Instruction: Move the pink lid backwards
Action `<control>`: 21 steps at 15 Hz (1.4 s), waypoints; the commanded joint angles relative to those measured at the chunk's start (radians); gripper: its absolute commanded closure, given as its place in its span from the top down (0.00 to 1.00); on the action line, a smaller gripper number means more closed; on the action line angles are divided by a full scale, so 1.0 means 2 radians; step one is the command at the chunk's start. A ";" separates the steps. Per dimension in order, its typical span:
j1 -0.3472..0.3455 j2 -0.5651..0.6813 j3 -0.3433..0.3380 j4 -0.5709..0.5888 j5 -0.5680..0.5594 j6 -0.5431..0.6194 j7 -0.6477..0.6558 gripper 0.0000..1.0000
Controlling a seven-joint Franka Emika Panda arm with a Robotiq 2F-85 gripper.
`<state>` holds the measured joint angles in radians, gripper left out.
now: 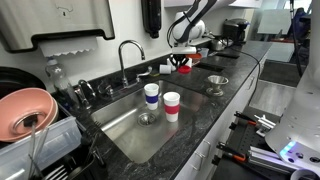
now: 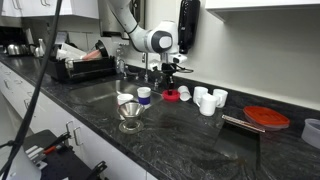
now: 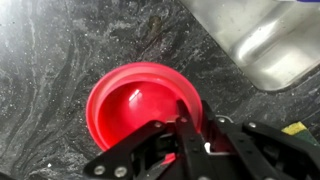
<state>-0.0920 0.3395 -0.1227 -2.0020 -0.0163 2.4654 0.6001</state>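
Note:
The pink lid [image 3: 135,105] is a round reddish-pink plastic disc with a raised rim, held open side up in my gripper at the dark speckled counter next to the sink. It shows in both exterior views [image 1: 183,67] [image 2: 171,96]. My gripper [image 3: 188,128] comes down on its near rim, one finger inside the rim and one outside, shut on the rim. In the exterior views the gripper [image 1: 181,57] [image 2: 169,84] stands straight over the lid. I cannot tell if the lid is lifted off the counter.
The steel sink [image 3: 265,45] [image 1: 120,125] lies beside the lid, with two cups [image 1: 160,98] in it and a faucet [image 1: 128,55] behind. A metal strainer [image 1: 216,83] [image 2: 130,112], white cups [image 2: 207,99] and a clear food container with a red lid [image 2: 266,118] stand on the counter. A salmon bowl [image 1: 27,112] sits in the dish rack.

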 commanded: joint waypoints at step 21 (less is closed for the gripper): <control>0.031 0.119 -0.031 0.129 -0.019 0.008 -0.076 0.87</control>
<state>-0.0425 0.5789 -0.1637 -1.7661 -0.0801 2.5107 0.4297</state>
